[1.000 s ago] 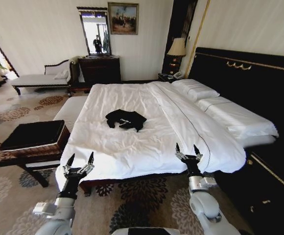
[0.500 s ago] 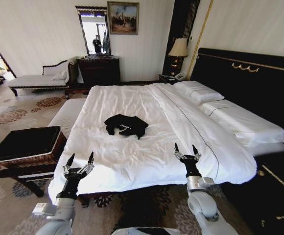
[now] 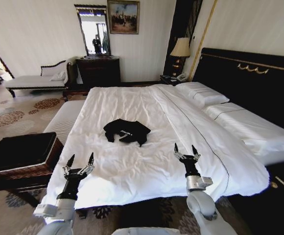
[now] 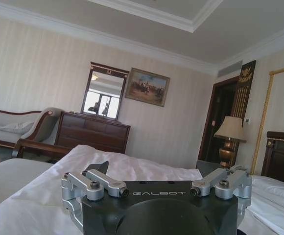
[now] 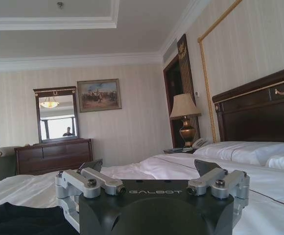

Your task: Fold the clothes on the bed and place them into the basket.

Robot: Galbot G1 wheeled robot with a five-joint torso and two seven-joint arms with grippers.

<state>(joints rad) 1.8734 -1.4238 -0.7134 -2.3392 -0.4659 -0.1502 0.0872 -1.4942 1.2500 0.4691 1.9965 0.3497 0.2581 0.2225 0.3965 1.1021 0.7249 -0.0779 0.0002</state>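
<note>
Fingers on both grippers stand spread wide and hold nothing. The left gripper (image 3: 79, 163) hovers over the near left edge of the bed (image 3: 147, 161), and the right gripper (image 3: 186, 152) hovers over the near edge farther right, both pointing toward the far side.

One black T-shirt (image 3: 126, 131) lies crumpled on the white duvet, roughly mid-bed and beyond both grippers. It sits between the two arms in left-right terms, a little nearer the left gripper's line than the right's, yet well apart from each, so neither set of fingers touches it. Its bundle runs mostly left to right, with a lobe drooping toward the near right. In the right wrist view a dark fold of it shows at the lower edge.

One basket (image 3: 19, 156), dark wicker with a black top, stands on a wooden bench just beside the bed's near left corner, closest to the left arm. As I judge it, reaching the shirt calls for both arms to extend far over the duvet.
</note>
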